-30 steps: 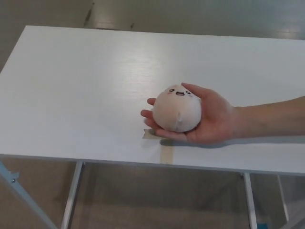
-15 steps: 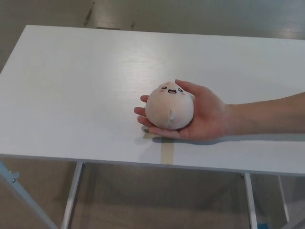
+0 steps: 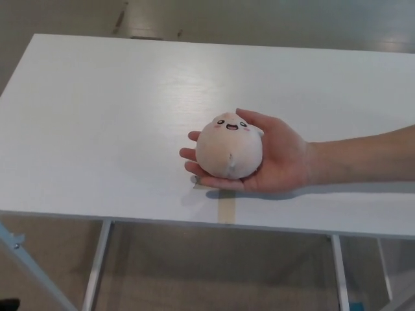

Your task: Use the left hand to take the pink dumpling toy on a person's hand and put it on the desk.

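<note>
From my remote view, the dumpling toy (image 3: 229,148) sits in a person's upturned hand (image 3: 275,162), which reaches in from the picture's right over the counter (image 3: 97,116). The hand lies near the counter's front edge, right of centre. A strip of tape (image 3: 226,206) lies on the counter just below the hand, at the edge.

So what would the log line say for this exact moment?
round pink plush dumpling toy: resting in person's open palm | white desk: underneath | robot hands: only tip of left in view | pickup: not started
</note>
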{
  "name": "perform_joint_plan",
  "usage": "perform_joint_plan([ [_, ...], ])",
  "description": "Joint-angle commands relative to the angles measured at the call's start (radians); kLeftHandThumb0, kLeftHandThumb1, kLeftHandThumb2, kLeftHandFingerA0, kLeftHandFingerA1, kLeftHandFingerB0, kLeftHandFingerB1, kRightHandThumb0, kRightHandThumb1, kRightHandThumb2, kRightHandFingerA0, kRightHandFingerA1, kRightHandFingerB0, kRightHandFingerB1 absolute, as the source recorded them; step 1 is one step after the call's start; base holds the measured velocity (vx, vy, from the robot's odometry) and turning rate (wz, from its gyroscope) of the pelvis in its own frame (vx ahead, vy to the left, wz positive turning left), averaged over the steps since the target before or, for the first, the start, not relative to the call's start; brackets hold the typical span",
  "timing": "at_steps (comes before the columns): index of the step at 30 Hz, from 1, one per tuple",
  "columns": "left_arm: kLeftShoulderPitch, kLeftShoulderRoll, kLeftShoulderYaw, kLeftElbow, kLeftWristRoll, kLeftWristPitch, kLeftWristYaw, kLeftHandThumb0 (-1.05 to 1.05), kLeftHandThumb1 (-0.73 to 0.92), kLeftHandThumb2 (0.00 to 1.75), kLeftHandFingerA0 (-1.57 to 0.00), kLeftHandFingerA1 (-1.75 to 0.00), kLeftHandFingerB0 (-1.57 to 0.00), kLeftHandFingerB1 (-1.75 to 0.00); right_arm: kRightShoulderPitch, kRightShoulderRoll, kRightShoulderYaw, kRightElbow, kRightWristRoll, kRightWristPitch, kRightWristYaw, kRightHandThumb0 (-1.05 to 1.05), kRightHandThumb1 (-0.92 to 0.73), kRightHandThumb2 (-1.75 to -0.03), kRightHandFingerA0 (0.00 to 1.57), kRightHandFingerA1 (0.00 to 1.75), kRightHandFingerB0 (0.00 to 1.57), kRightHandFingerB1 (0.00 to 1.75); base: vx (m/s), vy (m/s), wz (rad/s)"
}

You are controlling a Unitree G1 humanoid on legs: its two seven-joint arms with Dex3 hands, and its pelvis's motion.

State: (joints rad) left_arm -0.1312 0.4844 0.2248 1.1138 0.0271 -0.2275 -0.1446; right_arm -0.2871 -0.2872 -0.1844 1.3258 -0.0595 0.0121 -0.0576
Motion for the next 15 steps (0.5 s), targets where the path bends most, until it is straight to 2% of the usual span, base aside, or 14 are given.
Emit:
perform_joint_plan([
  [1,0.183,0.050,0.028,-0.296,-0.136,-0.104,-0.293,-0.47,0.42,0.67,-0.35,-0.45,-0.30,-0.41,0.004,-0.006,0.000,0.004,0.003,0.008,0.006,-0.20,-0.69,-0.61,0.68,0.46,0.52,0.42,0.00,0.000,0.00],
  [3,0.245,0.065,0.042,-0.411,-0.186,-0.086,-0.362,-0.49,0.43,0.66,-0.31,-0.42,-0.27,-0.39,0.003,-0.006,0.001,0.004,0.002,0.009,0.005,-0.20,-0.69,-0.60,0.68,0.46,0.52,0.42,0.00,0.000,0.00],
  [4,0.378,0.112,0.067,-0.638,-0.277,-0.052,-0.476,-0.51,0.41,0.66,-0.29,-0.43,-0.22,-0.37,0.002,-0.007,0.005,0.004,-0.002,0.010,0.008,-0.20,-0.69,-0.60,0.68,0.46,0.52,0.42,0.00,0.000,0.00],
  [7,0.524,0.180,0.126,-0.876,-0.378,-0.001,-0.581,-0.49,0.40,0.65,-0.30,-0.43,-0.22,-0.37,-0.001,-0.009,0.005,0.005,-0.003,0.011,0.007,-0.21,-0.69,-0.61,0.67,0.46,0.52,0.42,0.00,0.000,0.00],
  [10,0.583,0.210,0.169,-0.968,-0.437,0.011,-0.636,-0.49,0.40,0.65,-0.30,-0.43,-0.23,-0.37,-0.003,-0.009,0.005,0.005,-0.002,0.012,0.008,-0.21,-0.69,-0.61,0.67,0.46,0.52,0.42,0.00,0.000,0.00],
  [15,0.727,0.262,0.431,-1.237,-0.756,0.114,-0.878,-0.46,0.37,0.63,-0.33,-0.45,-0.21,-0.37,0.002,-0.011,-0.003,0.005,0.005,0.009,0.014,-0.20,-0.69,-0.61,0.67,0.46,0.52,0.41,0.00,0.000,0.00],
])
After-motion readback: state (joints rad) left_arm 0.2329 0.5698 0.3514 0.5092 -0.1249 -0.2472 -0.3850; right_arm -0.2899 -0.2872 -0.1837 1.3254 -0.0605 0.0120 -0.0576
